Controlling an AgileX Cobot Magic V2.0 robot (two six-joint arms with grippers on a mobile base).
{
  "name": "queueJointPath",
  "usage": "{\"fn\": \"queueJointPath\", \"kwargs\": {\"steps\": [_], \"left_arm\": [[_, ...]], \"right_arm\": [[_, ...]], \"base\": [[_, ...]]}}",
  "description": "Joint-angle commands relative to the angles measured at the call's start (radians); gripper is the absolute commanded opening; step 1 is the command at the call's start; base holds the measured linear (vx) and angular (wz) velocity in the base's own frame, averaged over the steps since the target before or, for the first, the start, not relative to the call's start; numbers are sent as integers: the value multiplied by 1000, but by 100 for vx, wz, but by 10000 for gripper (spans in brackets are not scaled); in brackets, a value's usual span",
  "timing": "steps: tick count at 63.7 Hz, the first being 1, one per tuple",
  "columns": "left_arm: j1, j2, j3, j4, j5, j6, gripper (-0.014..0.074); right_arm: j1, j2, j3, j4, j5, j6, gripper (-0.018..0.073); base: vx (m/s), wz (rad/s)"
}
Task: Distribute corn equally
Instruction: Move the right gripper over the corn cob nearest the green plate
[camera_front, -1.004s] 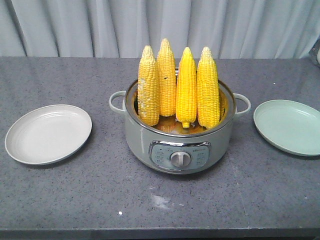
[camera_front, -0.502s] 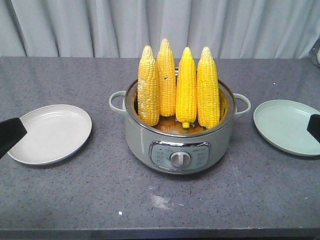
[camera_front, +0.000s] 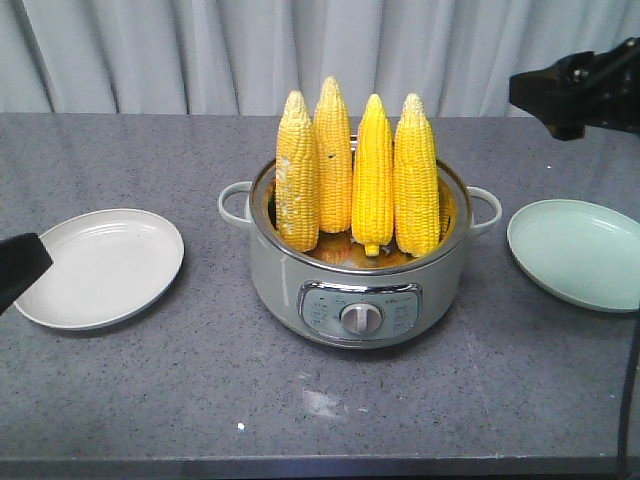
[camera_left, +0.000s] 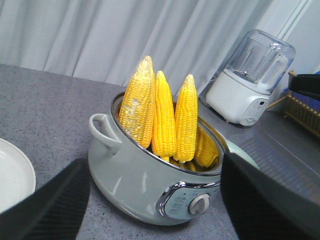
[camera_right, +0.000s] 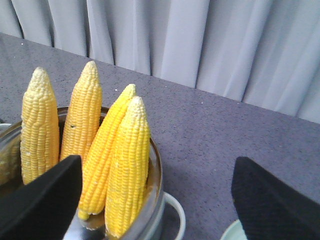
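So far nothing is shared out: all four corn (camera_front: 355, 180) cobs stand in the pot (camera_front: 360, 290), plates (camera_front: 95, 268) (camera_front: 580, 255) bare, left gripper (camera_left: 152, 162) and right gripper (camera_right: 157, 165) spread wide, empty.

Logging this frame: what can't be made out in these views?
- Corn lower ends: some views, partly hidden inside the pot.
- Pot's panel lettering: front view, too small.
- Green plate: front view, cut by right edge.
- Fourth cob: left wrist view, mostly behind the others.
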Motion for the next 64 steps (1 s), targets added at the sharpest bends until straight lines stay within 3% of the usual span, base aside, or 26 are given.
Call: {"fn": "queueJointPath", "kwargs": {"steps": [1,7,22,41,64], "left_arm": [[-3,7,-34,-52,-21,7,533],[-3,7,-34,-52,-22,7,533],[-3,7,-34,-52,-26,7,533],[-3,7,-34,-52,-26,7,533],[-3,7,-34,-52,-26,6,533]], "right_arm": [[-5,78,-99,139,-21,-85,595],[-5,168,-157,287,29,-208,595],[11,287,-184,445,4,-373,595],[97,376,-184,450,-213,-423,595],[97,477,-195,499,-187,-421,595]], "base": [[0,0],[0,0],[0,0],[0,0],[0,0]]}}
